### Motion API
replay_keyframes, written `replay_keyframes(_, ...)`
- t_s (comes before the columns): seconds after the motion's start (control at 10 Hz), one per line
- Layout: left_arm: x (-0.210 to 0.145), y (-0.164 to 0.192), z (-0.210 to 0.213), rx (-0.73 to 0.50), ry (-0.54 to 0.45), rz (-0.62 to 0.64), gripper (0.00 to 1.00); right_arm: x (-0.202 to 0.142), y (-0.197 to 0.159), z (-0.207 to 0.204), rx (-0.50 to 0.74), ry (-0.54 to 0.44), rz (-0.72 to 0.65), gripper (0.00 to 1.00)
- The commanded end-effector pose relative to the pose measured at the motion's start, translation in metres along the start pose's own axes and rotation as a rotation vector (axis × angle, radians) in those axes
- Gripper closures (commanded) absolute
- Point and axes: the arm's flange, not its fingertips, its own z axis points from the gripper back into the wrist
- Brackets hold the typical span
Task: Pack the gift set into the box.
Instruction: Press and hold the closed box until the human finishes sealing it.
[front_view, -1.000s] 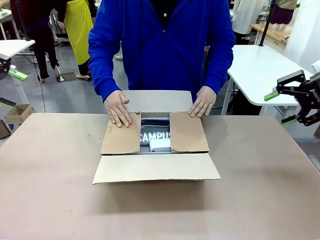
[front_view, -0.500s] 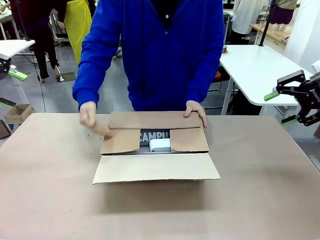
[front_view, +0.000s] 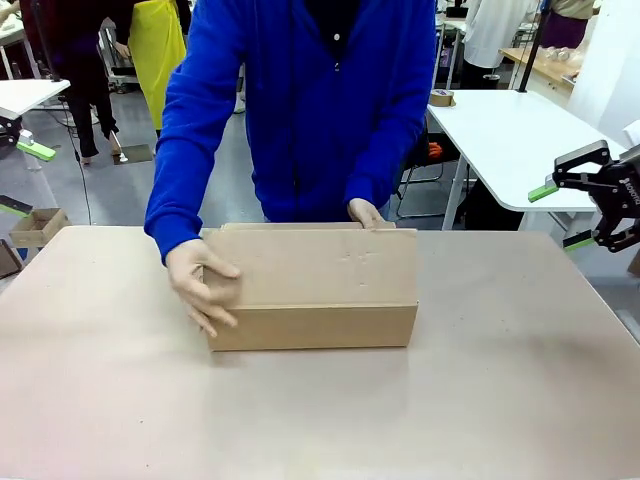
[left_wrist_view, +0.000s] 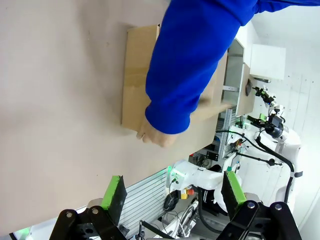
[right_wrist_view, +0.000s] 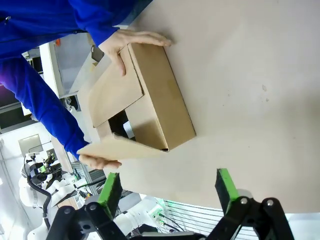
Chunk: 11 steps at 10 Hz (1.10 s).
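Tan laminate covers the counter (front_view: 100, 380), which runs from edge to edge of the front view. At its twelve o'clock side stands a person (front_view: 320, 100) in a bright blue top, bent forward with both arms reaching down.

The box (front_view: 312, 325), plain brown cardboard, sits near the middle of the counter, a little toward twelve o'clock, with its long wall facing the robot. From the front, its top looks covered by a broad flap (front_view: 320, 265) that slopes up from the near wall toward the person. The right wrist view looks in from one end of the box. There the long flap stands off the top at a slant, and a short flap lies folded down flat. A dark gap between them opens into the inside, and a bit of the gift set's white item can be made out in that shadow.

One hand (front_view: 200, 285) grips the box's nine o'clock end, fingers spread over the flap's edge and the corner. The other hand (front_view: 365, 212) rests on the far rim, at about one o'clock on the box.

The right gripper (front_view: 560, 215) hangs off the counter's three o'clock edge, well apart from the box. Its jaws are spread wide, with nothing between the green pads. The left gripper (left_wrist_view: 174, 190) is also well apart from the box, its jaws wide apart and empty.
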Motion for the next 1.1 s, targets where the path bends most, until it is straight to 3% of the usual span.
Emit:
replay_keyframes(0.0, -0.0022, 0.0001, 0.0011, 0.011, 0.002, 0.003, 0.0, 0.0023, -0.0005, 0.0028, -0.019, 0.004, 0.012, 0.0)
replay_keyframes(1.0, -0.0022, 0.0001, 0.0011, 0.011, 0.002, 0.003, 0.0, 0.0, 0.0, 0.0, 0.0, 0.0, 0.0, 0.0)
